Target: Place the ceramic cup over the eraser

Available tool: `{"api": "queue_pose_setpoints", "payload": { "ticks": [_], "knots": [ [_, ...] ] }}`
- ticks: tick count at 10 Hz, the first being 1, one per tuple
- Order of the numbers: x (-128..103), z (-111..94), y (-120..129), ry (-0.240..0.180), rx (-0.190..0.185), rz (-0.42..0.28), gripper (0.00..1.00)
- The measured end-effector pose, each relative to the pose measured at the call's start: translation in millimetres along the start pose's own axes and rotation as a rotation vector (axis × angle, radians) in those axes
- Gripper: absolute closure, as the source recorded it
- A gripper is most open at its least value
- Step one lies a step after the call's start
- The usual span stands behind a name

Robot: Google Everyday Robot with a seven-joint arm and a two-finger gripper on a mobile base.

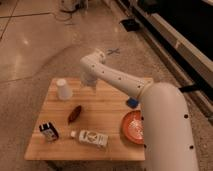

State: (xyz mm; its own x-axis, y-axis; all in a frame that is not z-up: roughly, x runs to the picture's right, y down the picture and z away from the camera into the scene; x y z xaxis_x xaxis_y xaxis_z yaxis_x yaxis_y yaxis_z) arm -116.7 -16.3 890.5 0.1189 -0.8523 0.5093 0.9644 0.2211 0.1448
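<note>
A light wooden table (107,107) stands on a speckled floor, seen from above. A white robot arm (117,80) reaches from the lower right across the table to its far edge. Its gripper (88,82) hangs there, pointing down, just to the right of the ceramic cup (63,89); whether it is open or closed cannot be told. The plain white cup stands at the far left of the table with its narrower end up, apart from the gripper. The eraser (48,131), a small black block with white on it, sits at the near left corner, well apart from the cup. Between them lies a small dark brown oblong object (75,113). A white printed carton (92,138) lies along the near edge, an orange-red bowl (134,126) rests to its right, and a small blue object (132,102) sits behind the bowl.
</note>
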Motion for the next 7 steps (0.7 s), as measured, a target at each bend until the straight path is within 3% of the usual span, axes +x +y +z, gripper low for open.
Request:
{"api": "queue_pose_setpoints", "payload": {
  "ticks": [4, 7],
  "knots": [
    [23, 10, -30, 0.004, 0.010, -0.083, 0.20],
    [37, 11, -73, 0.011, 0.041, -0.167, 0.20]
  ]
}}
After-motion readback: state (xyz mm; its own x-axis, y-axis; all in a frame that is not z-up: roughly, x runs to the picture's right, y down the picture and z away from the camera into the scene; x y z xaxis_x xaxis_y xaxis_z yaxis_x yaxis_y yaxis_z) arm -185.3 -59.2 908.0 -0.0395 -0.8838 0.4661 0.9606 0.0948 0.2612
